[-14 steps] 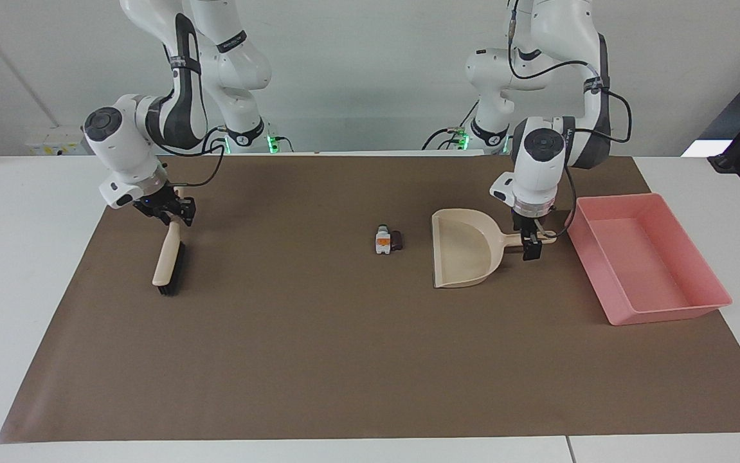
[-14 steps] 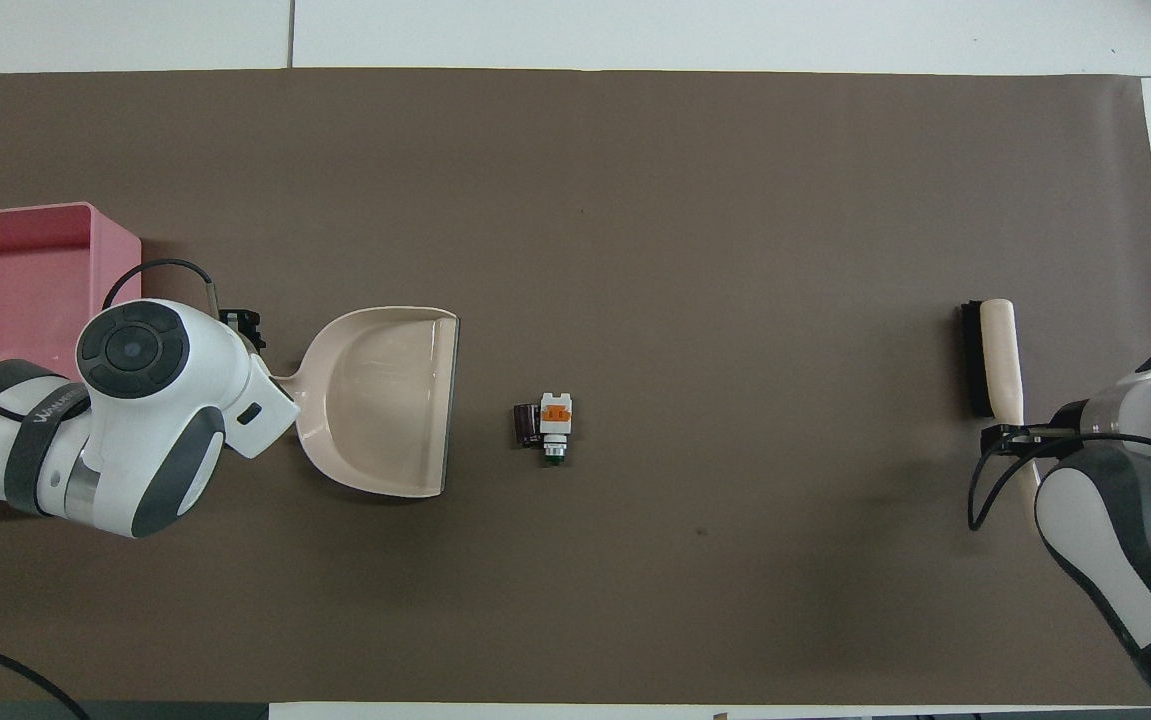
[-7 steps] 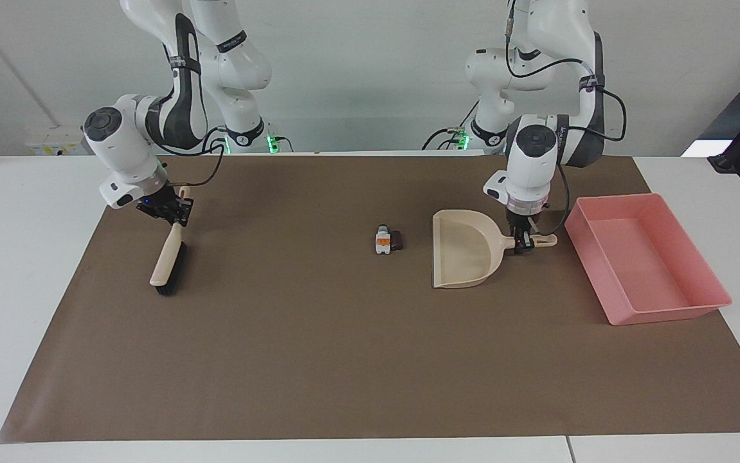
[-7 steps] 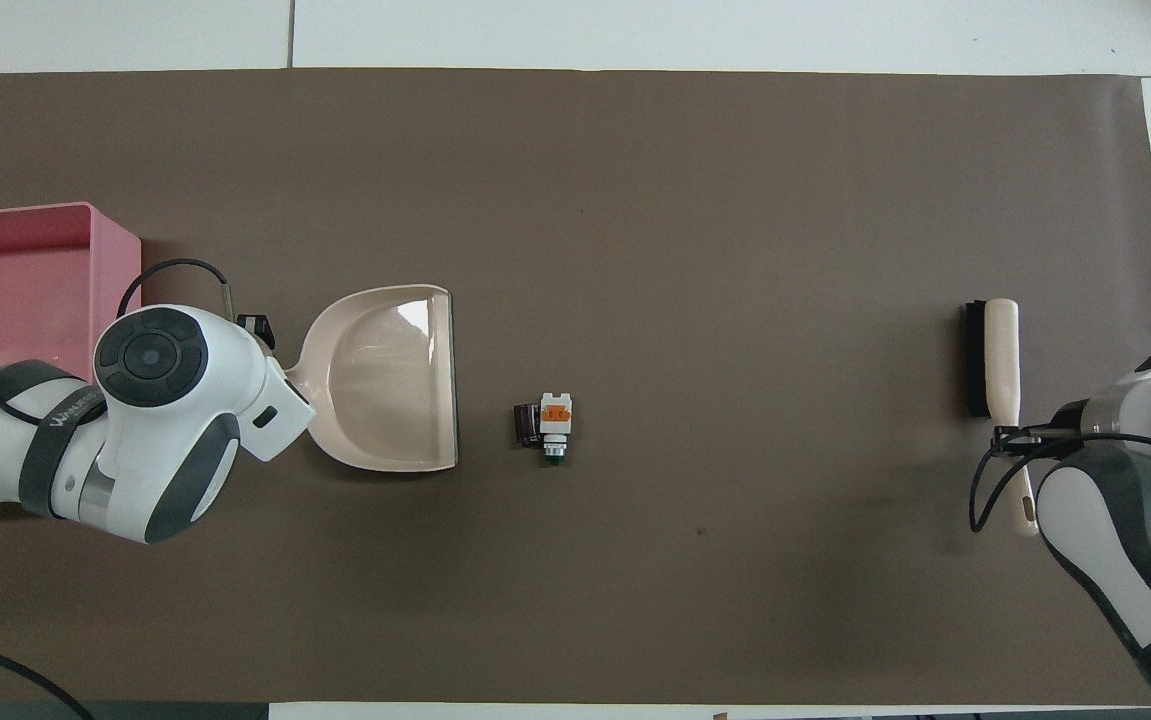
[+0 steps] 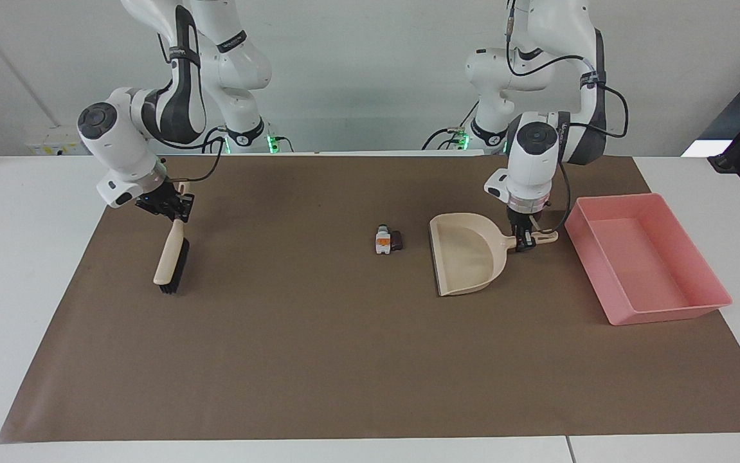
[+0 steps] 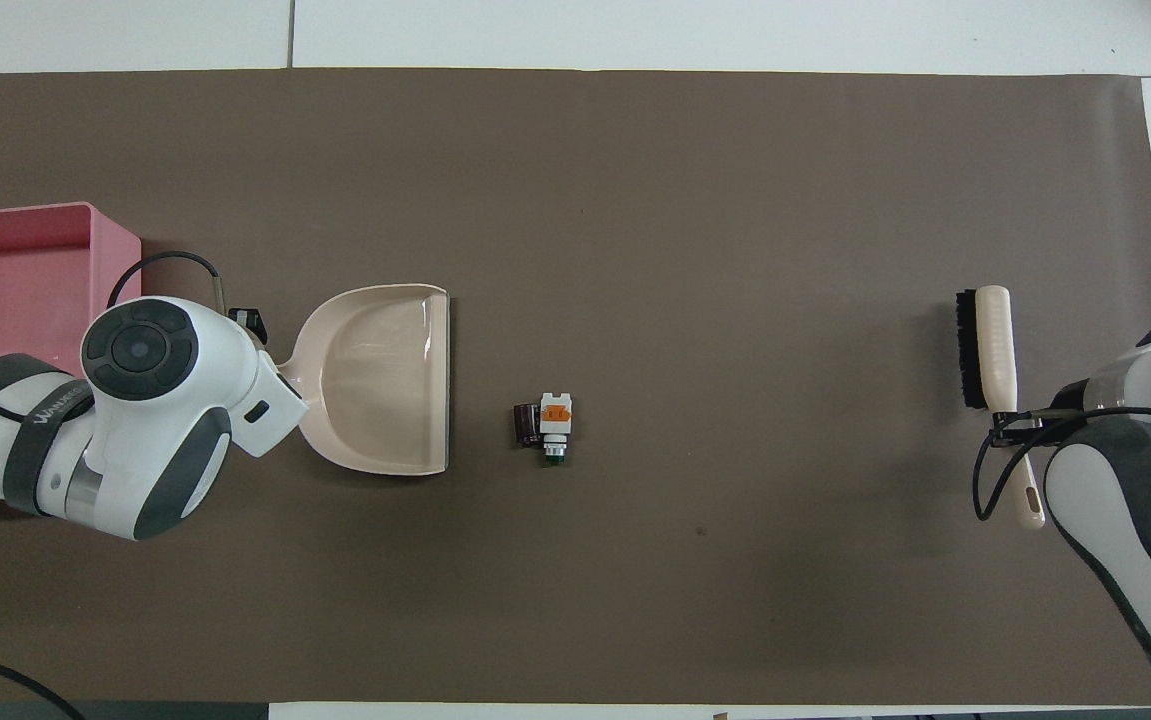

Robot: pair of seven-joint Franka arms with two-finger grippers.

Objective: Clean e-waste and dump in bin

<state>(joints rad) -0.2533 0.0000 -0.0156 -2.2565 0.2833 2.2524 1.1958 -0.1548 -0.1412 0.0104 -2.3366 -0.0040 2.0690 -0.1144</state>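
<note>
The e-waste sits on the brown mat — a white piece with an orange mark touching a dark piece. Taking it as the landmark: the beige dustpan lies beside it toward the left arm's end of the table, open mouth facing it, a bare strip of mat between the two. The pink bin stands on past the dustpan at that same end, apart from the handle. Toward the right arm's end, well apart from the e-waste, is the brush, bristles at the mat; nothing lies between them.

The left gripper is clamped on the dustpan's handle. The right gripper is clamped on the brush's handle.

The facing view shows both grips. The overhead view hides the left gripper under the arm's wrist, yet it shows the brush handle's free end — and a green tip on the e-waste's side nearer the robots.
</note>
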